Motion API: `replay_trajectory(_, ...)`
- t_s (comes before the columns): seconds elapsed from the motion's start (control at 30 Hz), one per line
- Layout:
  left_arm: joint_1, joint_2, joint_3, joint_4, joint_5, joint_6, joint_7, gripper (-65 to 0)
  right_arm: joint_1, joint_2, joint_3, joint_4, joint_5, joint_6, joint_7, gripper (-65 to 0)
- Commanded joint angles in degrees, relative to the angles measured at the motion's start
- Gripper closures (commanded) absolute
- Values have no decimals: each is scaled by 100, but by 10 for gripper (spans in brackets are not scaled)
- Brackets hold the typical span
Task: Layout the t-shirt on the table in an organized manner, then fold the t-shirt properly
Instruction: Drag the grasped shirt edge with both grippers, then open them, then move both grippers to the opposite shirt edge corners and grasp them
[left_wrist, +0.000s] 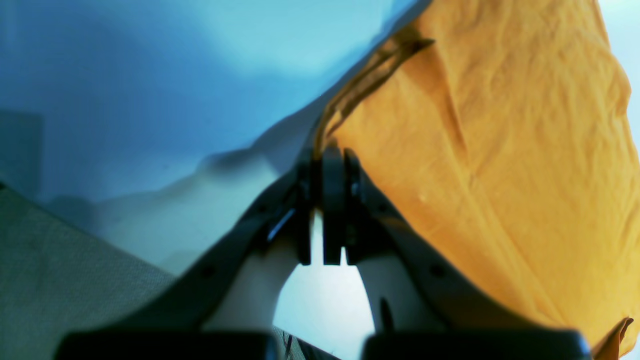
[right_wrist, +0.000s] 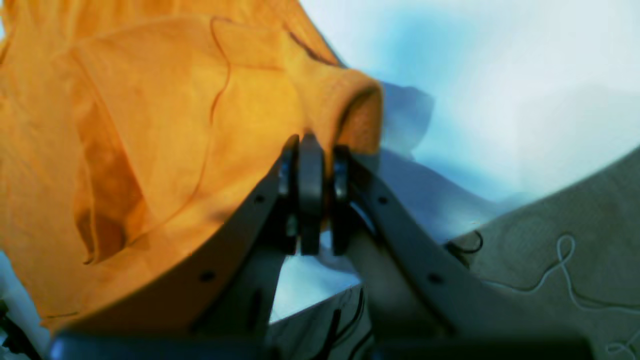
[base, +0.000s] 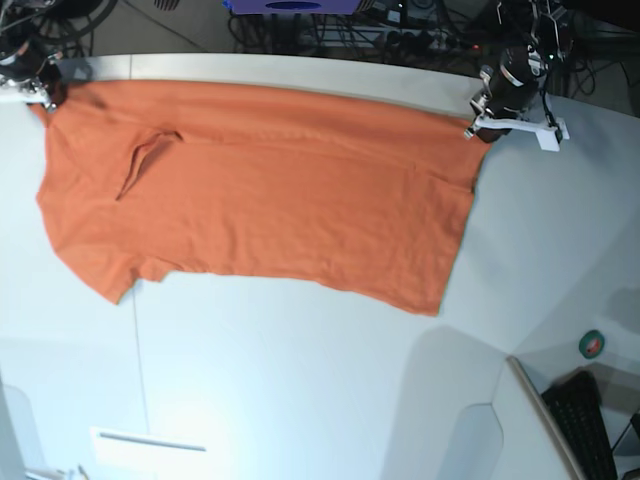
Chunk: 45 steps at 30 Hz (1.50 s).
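Surface: white tabletop (base: 300, 380), thin dark seam running from 12 to 6 at lower left; cable clutter beyond the far edge at 12.
Garment: orange t-shirt (base: 260, 190) stretched across the far half of the tabletop, far edge taut between 10 and 2, near edge hanging toward 5; a pucker near the collar at 10.
Left pincer (left_wrist: 325, 150): clenched on a bunched corner of cloth, at 2 in the base view.
Right pincer (right_wrist: 312, 142): clenched on a rolled cloth edge, at 10 in the base view.
Step in hand: likely straightening the shirt's far edge after a fold.
Doing it well: keep equal tension on both corners, lower together, drag toward 6 so the body settles without new creases; smooth the pucker before letting go.
Nearby: green tape roll (base: 592, 344) at 4, dark keyboard (base: 585, 425) at 5, both well apart from the cloth.
In the way: nothing on the cloth's path, as far as visible; far tabletop edge just beside the held edge, a slip risk.
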Motion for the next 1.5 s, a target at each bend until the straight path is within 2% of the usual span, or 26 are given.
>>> replay_trajectory(0.0, 18, -52, -41, 94, -13, -18, -116, 0, -12, 87, 37, 122, 71, 21, 107, 0)
replay_trajectory(0.57, 247, -52, -41, 138, -13, -18, -116, 0, -83, 87, 37, 131, 71, 3, 99, 0)
replay_trajectory(0.6, 247, -52, -41, 147, -13, -18, -116, 0, -109, 87, 37, 140, 71, 3, 99, -6)
replay_trajectory(0.63, 247, -52, -41, 147, -13, -18, -116, 0, -127, 87, 37, 193, 71, 3, 99, -74)
replay_trajectory(0.73, 255, -52, -41, 147, -13, -18, -116, -193, -215, 43, 37, 404, 80, 3, 99, -239)
replay_trajectory(0.8, 255, -52, -102, 147, -13, -18, -116, -334, -311, -37, 37, 667, 80, 3, 99, -263)
replay_trajectory(0.87, 255, 1, -401, 147, -13, -18, -116, -429, -373, -63, 37, 887, 80, 3, 99, -264)
replay_trajectory(0.93, 255, 168, -841, 165, -13, -18, -116, -489, -408, -54, 37, 958, 80, 3, 99, -267)
replay_trajectory(1.07, 247, 159, -1491, 376, -13, -18, -116, -495, -382, -10, 81, 1002, 71, -23, 151, -270)
replay_trajectory(1.17, 220, 63, -1729, 675, -4, -18, -116, -495, -171, 157, 354, 1160, 45, 3, 230, -270)
replay_trajectory(1.27, 124, -482, -1421, 833, -4, -18, -107, -495, 286, 588, 284, 1089, 36, 12, 362, -272)
replay_trajectory(1.37, -184, -1010, -797, 701, -4, -18, -81, -495, 919, 1256, -332, 509, 36, 12, 371, -272)
replay_trajectory(1.47, -826, -1423, -181, 358, 4, -18, 526, -495, 1755, 1924, -1404, -475, 36, 12, 389, -272)
